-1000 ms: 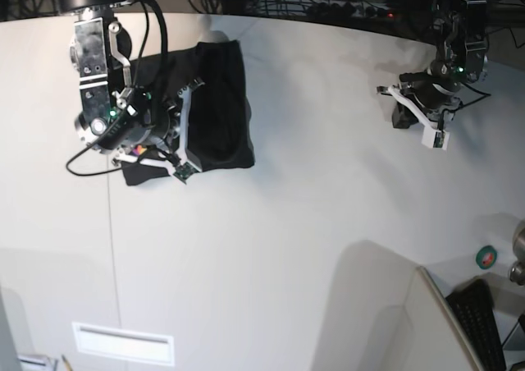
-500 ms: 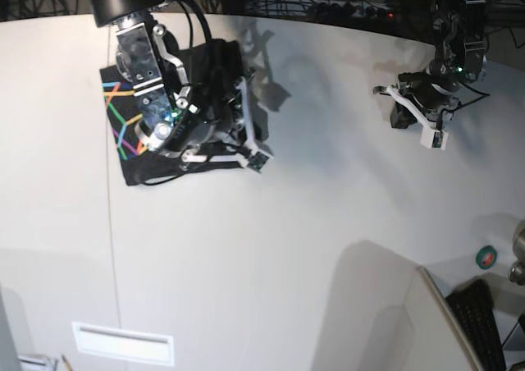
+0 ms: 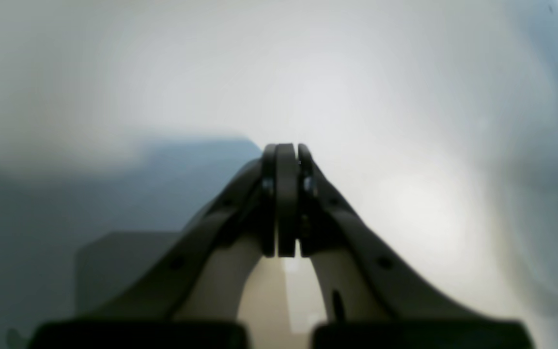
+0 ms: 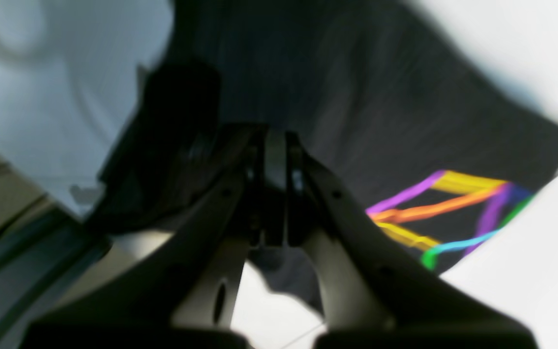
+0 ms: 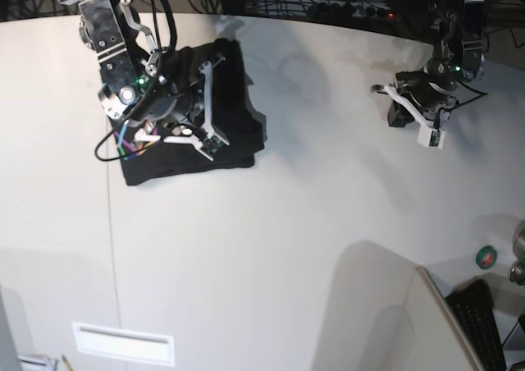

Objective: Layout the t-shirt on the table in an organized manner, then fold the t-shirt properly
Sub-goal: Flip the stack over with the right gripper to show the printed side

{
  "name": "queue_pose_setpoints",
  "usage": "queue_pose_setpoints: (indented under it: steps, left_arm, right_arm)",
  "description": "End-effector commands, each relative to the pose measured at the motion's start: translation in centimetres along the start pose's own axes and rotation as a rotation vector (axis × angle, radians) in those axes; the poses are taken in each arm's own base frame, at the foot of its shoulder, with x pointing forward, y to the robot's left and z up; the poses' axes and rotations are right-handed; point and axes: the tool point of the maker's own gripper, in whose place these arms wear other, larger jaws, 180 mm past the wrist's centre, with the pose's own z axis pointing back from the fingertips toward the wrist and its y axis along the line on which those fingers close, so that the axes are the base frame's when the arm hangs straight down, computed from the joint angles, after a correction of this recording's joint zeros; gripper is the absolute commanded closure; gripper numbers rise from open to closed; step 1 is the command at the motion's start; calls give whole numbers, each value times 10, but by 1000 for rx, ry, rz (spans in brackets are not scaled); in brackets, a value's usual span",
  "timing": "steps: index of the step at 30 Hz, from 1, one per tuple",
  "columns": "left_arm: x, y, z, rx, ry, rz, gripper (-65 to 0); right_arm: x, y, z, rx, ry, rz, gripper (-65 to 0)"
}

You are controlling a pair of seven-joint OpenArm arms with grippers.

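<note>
The black t-shirt (image 5: 234, 116) lies as a compact bundle at the far left of the white table (image 5: 287, 223). Only a corner of its rainbow print (image 5: 127, 145) shows there. My right gripper (image 5: 168, 125) hovers over the shirt's left half. In the right wrist view the right gripper (image 4: 275, 145) is shut, its tips are above the black t-shirt (image 4: 356, 97), and a raised fold is bunched at their left. The coloured print (image 4: 453, 203) shows at lower right. My left gripper (image 5: 399, 115) hovers far to the right. In the left wrist view the left gripper (image 3: 286, 155) is shut and empty over bare table (image 3: 356, 72).
A thin dark seam (image 5: 111, 240) runs down the table's left side. A white slotted plate (image 5: 123, 342) lies near the front edge. A green tape roll (image 5: 486, 258), a keyboard (image 5: 480, 322) and a white panel (image 5: 385, 322) fill the front right corner. Cables line the far edge.
My right arm swung from the shirt's lower left to its right side, baring the print, then came back left, so the print is mostly covered again. The left arm stayed put.
</note>
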Motion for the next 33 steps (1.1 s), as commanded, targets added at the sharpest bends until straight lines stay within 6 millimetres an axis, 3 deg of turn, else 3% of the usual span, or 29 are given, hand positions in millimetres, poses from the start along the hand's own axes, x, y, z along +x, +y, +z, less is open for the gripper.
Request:
queue_pose_setpoints:
  steps: [1,4,7,10,13,18,20,23,27,33]
  left_arm:
    - [16,0,2,-6,-47,-9,0]
    - [13,-19,-5,-43,-40,-10,0]
    - [17,-43,-15,-102,-35,-44,0]
    - [16,-61,-20,-144,-25,-68,0]
    - [15,-67,-21,-157,-22,-72,0]
    - [17,-73,-23,-163,-33,-54,0]
    - [13,-73,-22,-164,-27,-52,0]
    - [15,-75,-20,-168,-32,-59,0]
    - [17,-76,-20,-170,-38,-60,0]
    - [24,-85,-20,-188,-55,-68,0]
  right_arm:
    - [7,3,2,9,-33,-5,0]
    - [-1,21,-3,53,-15,-19,0]
    - [5,43,-15,112,-4,-55,0]
    - [19,59,-20,151,-15,-42,0]
    - [36,70,-18,167,-42,18,0]
    - [58,58,3,117,-122,56,0]
    - [38,40,9,72,-102,24,0]
    - [13,27,8,51,-60,-41,0]
    - [-15,39,-10,95,28,-65,0]
    - [21,78,-19,180,-11,16,0]
